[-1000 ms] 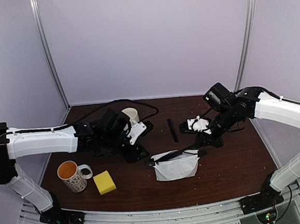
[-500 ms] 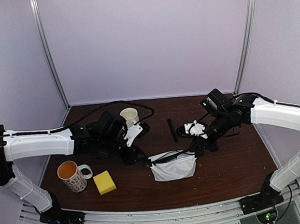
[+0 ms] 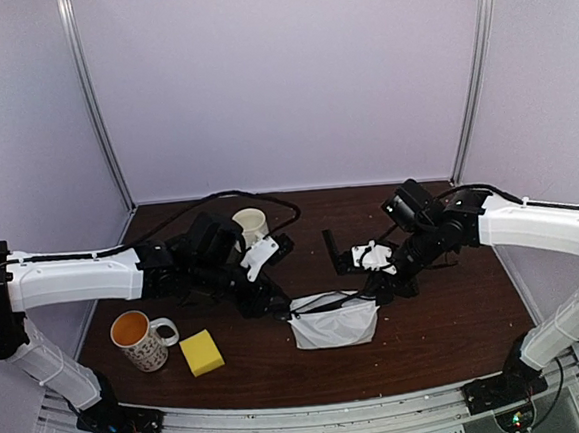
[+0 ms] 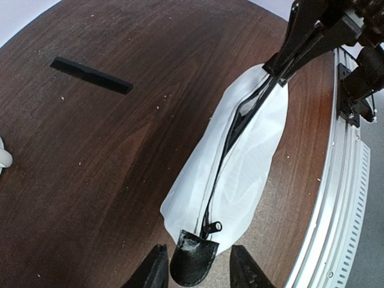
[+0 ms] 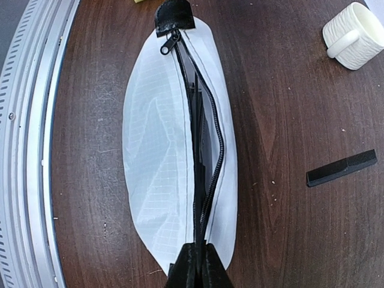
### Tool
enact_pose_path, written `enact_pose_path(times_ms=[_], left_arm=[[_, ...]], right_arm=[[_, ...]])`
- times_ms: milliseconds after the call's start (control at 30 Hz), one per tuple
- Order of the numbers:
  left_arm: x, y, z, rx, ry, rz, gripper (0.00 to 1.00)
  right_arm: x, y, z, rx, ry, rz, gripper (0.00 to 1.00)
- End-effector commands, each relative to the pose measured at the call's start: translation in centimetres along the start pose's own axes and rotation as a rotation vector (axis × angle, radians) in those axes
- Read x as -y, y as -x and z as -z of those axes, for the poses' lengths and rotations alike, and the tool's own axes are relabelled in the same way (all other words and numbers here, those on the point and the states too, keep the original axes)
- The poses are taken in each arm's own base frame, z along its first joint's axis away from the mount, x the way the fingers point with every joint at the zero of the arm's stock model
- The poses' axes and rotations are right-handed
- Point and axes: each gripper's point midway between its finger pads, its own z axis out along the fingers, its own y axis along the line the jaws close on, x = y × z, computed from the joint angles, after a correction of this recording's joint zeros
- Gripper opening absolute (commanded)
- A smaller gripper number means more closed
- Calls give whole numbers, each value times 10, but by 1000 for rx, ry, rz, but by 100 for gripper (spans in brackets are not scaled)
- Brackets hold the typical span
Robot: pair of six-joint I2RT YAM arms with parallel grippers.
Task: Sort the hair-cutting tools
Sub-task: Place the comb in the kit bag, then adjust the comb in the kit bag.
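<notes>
The white zip pouch is held upright over the brown table, its zip partly open with dark shapes inside that I cannot identify. My right gripper is shut on the pouch's right end, where the two zip sides meet. At the other end, the pouch's black tab lies between the spread fingers of my left gripper, with a gap on each side. One slim black comb lies loose on the table behind the pouch, also seen as the comb in the right wrist view.
A white ribbed cup stands behind my left arm. A patterned mug with an orange inner wall and a yellow sponge block sit at the front left. The metal rail runs along the near table edge.
My right gripper has moved only slightly, and the pouch is still in about the same place. The left arm has barely shifted.
</notes>
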Motion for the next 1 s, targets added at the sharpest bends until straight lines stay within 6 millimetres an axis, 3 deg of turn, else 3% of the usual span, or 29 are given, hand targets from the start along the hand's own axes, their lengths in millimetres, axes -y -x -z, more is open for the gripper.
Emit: enact_pose_path(times_ms=[0,167,300,433,500,600,700,800,967], left_arm=[[13,27,2,114,-76,-92,38],[26,52,3,285,-119,-273,41],[33,65,-14,319,-157,-364,42],[39,66,-33,300,-166,-432,43],[40,69,-40,290,-171,-449,43],[44,72,-52,265,-155,-487,43],[49,83,-62,266,-150,-514,43],[61,93,-73,265,-180,-549,43],[81,91,-91,212,-205,-638,43]], right_arm=[[-2,-3,-9,-17,4,-5,3],[-1,3,-10,11,5,-19,4],[-1,3,-8,5,20,-53,23],[-6,6,20,33,50,-93,38],[-7,3,37,45,47,-125,42],[0,-9,54,59,15,-219,43],[6,-25,59,81,14,-349,44],[4,-38,56,83,80,-472,43],[0,-52,45,58,232,-650,41]])
